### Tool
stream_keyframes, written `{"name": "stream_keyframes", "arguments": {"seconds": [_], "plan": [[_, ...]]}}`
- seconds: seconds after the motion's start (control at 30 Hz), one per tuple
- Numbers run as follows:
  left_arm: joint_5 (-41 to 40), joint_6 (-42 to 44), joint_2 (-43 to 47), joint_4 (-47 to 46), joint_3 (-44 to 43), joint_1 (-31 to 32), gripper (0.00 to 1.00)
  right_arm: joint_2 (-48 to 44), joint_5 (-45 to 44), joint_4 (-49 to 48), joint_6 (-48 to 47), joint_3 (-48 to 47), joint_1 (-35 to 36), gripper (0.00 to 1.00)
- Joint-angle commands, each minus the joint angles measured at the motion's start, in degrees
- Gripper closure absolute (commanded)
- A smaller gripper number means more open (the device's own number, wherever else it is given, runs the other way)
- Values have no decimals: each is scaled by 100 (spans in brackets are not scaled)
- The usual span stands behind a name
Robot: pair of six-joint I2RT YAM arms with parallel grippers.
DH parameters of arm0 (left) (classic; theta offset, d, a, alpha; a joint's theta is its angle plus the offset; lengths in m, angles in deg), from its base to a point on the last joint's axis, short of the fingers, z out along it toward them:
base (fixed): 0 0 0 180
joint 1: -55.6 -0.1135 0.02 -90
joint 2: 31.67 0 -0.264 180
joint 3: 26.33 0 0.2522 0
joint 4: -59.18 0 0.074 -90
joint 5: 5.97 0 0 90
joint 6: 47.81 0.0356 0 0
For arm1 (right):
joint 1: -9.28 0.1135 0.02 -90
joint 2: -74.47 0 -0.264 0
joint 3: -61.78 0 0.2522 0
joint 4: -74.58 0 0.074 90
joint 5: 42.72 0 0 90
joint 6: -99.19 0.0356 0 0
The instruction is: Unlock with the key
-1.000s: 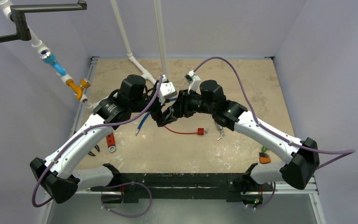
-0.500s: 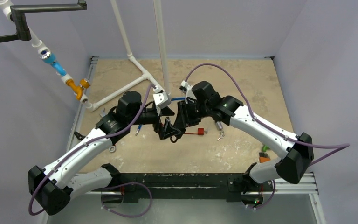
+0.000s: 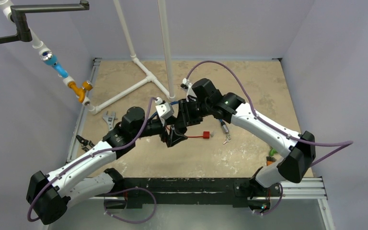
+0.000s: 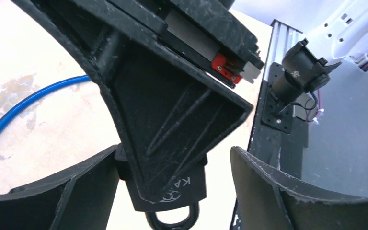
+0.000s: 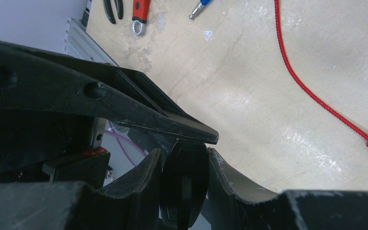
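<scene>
A black padlock [image 4: 187,184] with white lettering hangs in the air with its shackle pointing down. My right gripper [image 5: 183,152] is shut on its flat faces; the lock [image 5: 184,187] shows edge-on between the fingers. My left gripper [image 4: 172,158] is open, with its fingers either side of the lock. The left finger [image 4: 91,187] is against the lock's side and the right finger [image 4: 268,187] stands apart from it. In the top view both grippers meet above the table's middle [image 3: 175,136]. A small metal piece, perhaps the key [image 3: 226,138], lies on the table to the right.
A red tag [image 3: 204,135] on a red cord [image 5: 311,91] lies just right of the grippers. A blue cable [image 4: 24,108], a red-handled wrench [image 5: 141,12], pliers [image 5: 112,7] and a white pipe frame [image 3: 139,79] are to the left and behind.
Both grippers have moved together toward the near side and slightly right, staying joined at the padlock. The left arm has drawn back and lower, and the right arm has also come lower.
</scene>
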Motion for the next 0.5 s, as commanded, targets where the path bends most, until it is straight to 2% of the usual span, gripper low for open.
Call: {"name": "stream_keyframes", "arguments": {"seconds": [0.0, 0.13, 0.2, 0.23, 0.3, 0.37, 0.47], "plan": [[-123, -143, 214, -703, 218, 23, 28, -63, -122, -260, 267, -364, 145, 100], [-216, -271, 330, -752, 435, 23, 53, -102, -173, -324, 354, -332, 168, 100], [-216, -305, 385, -748, 521, 30, 63, -124, -228, -331, 368, -353, 189, 100], [-233, -347, 409, -757, 553, 32, 65, -141, -265, -320, 368, -355, 207, 100], [-243, -457, 443, -846, 607, 42, 62, -158, -303, -336, 383, -366, 228, 100], [-277, -553, 470, -944, 660, 70, 44, -159, -344, -376, 411, -356, 266, 100], [-285, -562, 507, -969, 708, 94, 33, -142, -363, -436, 447, -355, 311, 100]]}}
